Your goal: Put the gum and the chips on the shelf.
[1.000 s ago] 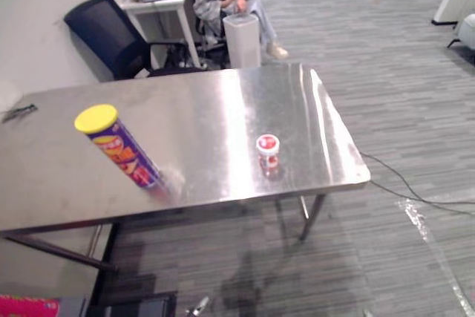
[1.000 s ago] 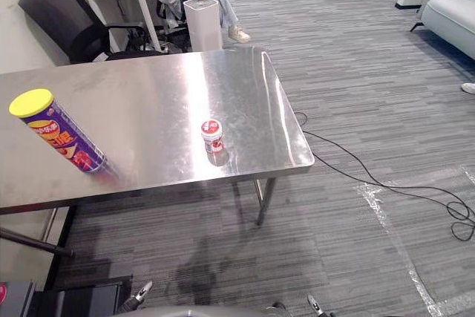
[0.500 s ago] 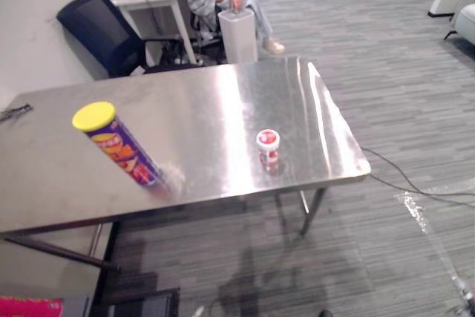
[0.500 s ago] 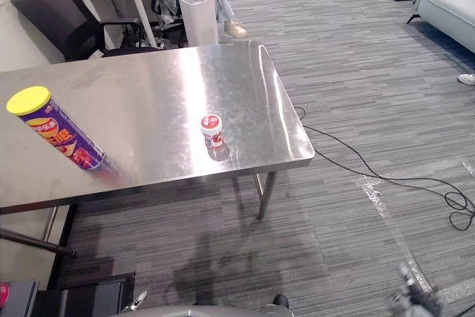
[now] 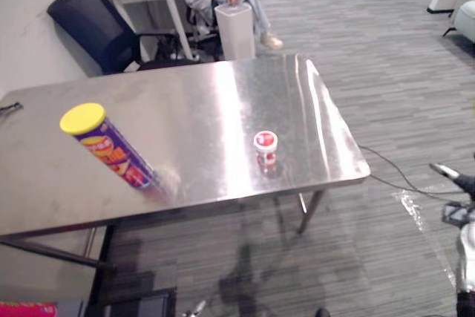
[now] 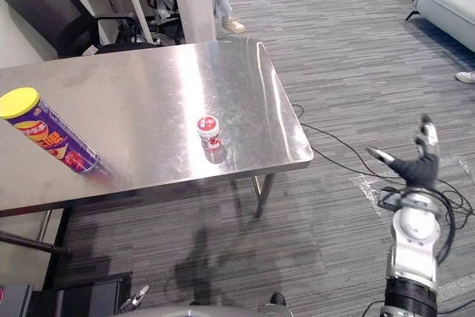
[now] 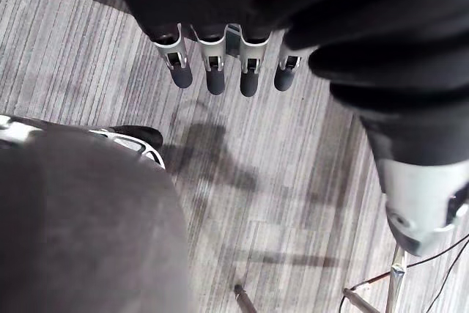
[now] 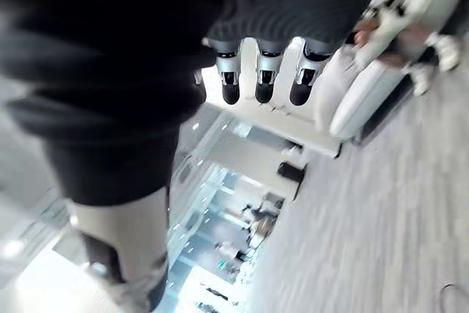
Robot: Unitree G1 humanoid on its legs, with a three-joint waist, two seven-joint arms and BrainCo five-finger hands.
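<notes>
Right hand (image 6: 418,170) spread, holding nothing, well right of gum tub (image 6: 208,130) and chips can (image 6: 48,139); left hand (image 7: 212,71) straight-fingered, holding nothing.

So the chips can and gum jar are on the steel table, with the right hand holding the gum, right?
No: the right hand is open and empty, beside the steel table, as the right eye view shows. The chips can and gum jar are on the table.

The right robot hand (image 6: 417,171) has silver dark-tipped fingers (image 8: 264,72), dark ribbed cover (image 8: 110,49).
</notes>
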